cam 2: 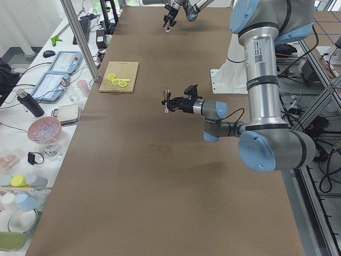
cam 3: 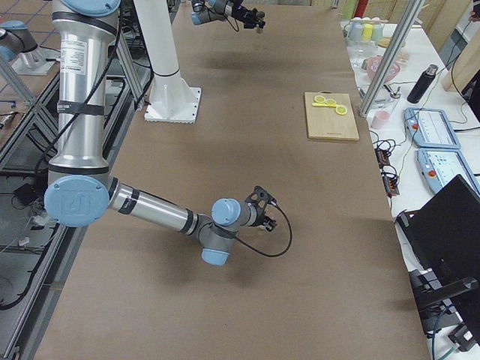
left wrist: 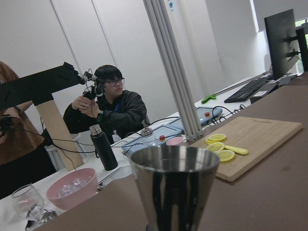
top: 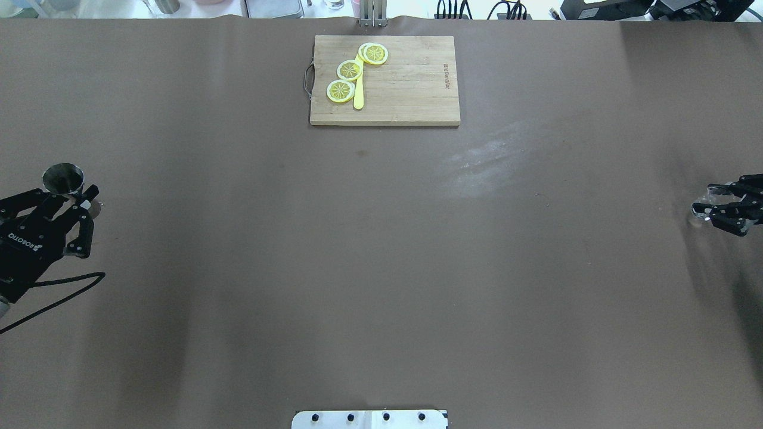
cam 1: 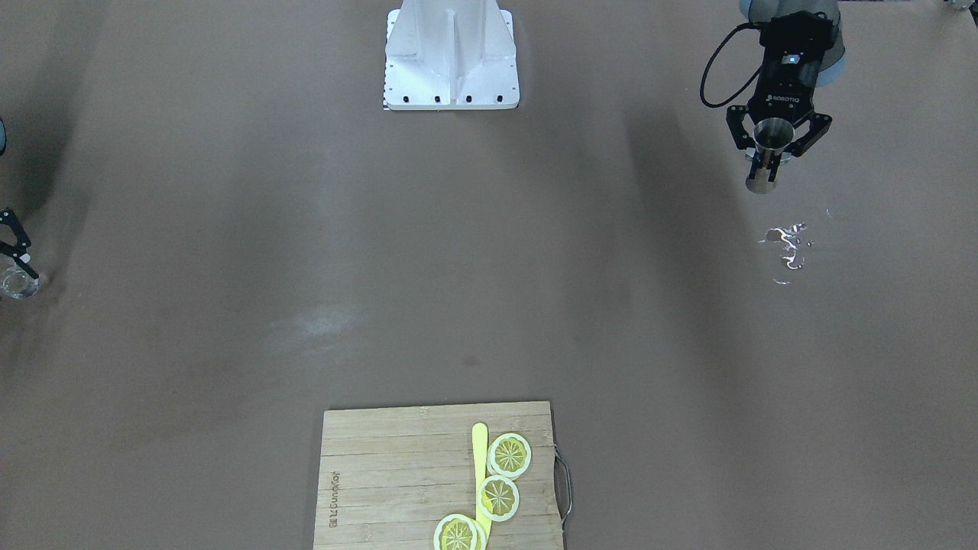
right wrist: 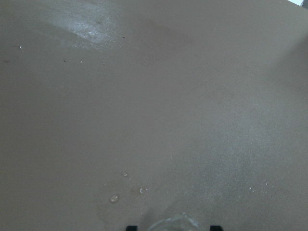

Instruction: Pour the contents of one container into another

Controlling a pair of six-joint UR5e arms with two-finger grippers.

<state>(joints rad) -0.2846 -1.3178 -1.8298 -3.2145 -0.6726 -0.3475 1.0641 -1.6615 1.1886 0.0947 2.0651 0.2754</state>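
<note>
The steel jigger point(cam 1: 772, 136) stands upright in the air over the table's left end, with my left gripper point(cam 1: 766, 158) shut on its narrow waist. Its upper cup point(left wrist: 174, 185) fills the bottom of the left wrist view. From overhead, the jigger point(top: 62, 177) sits just ahead of the left gripper point(top: 74, 199). At the opposite end, the small clear glass point(top: 702, 201) stands on the table between the fingers of my right gripper point(top: 708, 206), which looks shut on it. Only the glass rim point(right wrist: 171, 224) shows in the right wrist view.
A wooden cutting board point(top: 405, 89) with lemon slices point(top: 350, 70) and a yellow knife point(top: 358, 96) lies at the far middle edge. A wet spill point(cam 1: 787, 246) shines on the brown cover by the left arm. The white robot base point(cam 1: 451, 53) stands at the near middle.
</note>
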